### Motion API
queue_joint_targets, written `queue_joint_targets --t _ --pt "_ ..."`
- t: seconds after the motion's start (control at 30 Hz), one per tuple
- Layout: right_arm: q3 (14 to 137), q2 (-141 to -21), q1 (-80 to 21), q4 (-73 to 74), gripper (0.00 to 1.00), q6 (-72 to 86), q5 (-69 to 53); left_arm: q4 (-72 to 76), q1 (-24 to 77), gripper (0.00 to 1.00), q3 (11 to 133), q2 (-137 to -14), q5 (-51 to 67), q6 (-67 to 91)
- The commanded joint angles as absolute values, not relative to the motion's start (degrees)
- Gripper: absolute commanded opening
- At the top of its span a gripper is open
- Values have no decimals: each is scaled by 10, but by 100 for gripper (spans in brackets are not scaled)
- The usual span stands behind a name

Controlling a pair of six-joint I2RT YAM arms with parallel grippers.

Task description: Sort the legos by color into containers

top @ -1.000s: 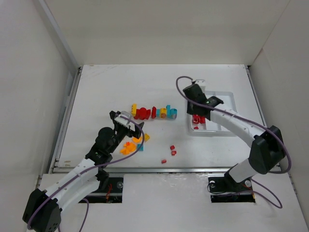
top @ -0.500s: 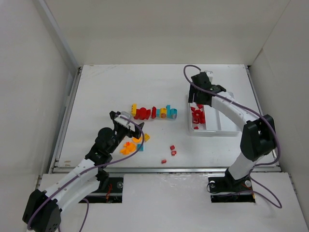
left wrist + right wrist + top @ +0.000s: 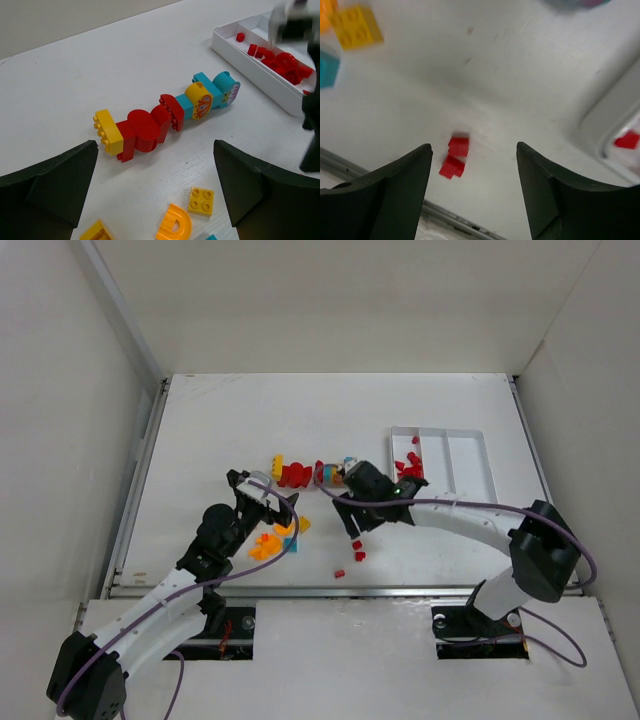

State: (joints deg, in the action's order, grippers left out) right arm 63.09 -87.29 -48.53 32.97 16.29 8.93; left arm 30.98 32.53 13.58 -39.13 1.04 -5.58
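Hanging over the desk [image 3: 230,420], the right tool [image 3: 472,150] is seen spread wide and empty, with two small red legos [image 3: 455,157] lying below, between its fingers. The left tool [image 3: 155,146] is likewise held wide and empty near orange and yellow legos [image 3: 265,543] at lower centre-left. A joined row [image 3: 165,117] lies mid-frame. Red pieces [image 3: 410,470] are gathered in the left compartment of the tray [image 3: 440,430], at right.

Bricks and tray, counted
One white tray [image 3: 440,429] with three compartments [image 3: 440,462]; one joined row [image 3: 165,117] of bricks; three loose red bricks [image 3: 356,543] on the desk [image 3: 220,430]; the orange-yellow pile [image 3: 268,543] is too bunched to count.
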Motion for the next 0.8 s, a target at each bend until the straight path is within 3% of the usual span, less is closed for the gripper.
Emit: queue_joint_targets --t 0.0,0.2,0.4,0.6,0.7,0.77 --pt "583 -881 -511 298 73 204 29 345 327 100 132 -381 12 -60" --pt "595 -939 -532 301 72 231 53 345 327 100 132 -381 12 -60" --pt "595 -978 -532 288 53 231 60 345 327 100 132 -381 12 -60" --pt "595 -983 -532 288 45 231 66 345 327 100 132 -381 12 -60" --pt "607 -983 -532 288 34 226 66 345 327 100 132 -381 12 -60" --pt "614 -989 -532 288 15 226 74 345 327 100 132 -381 12 -60"
